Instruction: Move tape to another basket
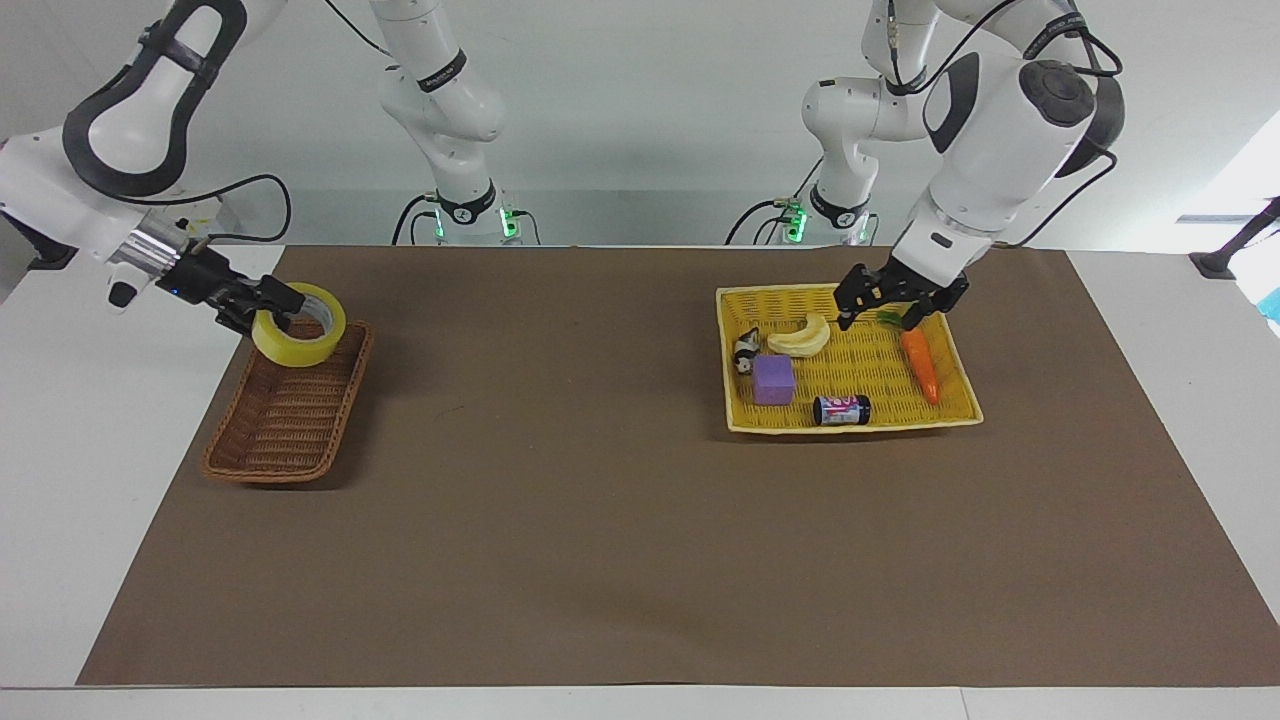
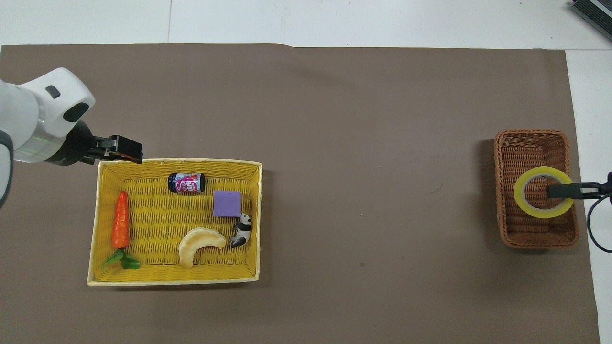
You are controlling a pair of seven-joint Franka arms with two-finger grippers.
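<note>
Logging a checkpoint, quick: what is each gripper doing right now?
Right gripper: shut on the tape, over the basket.
Left gripper: open, holding nothing, over the yellow tray-basket.
</note>
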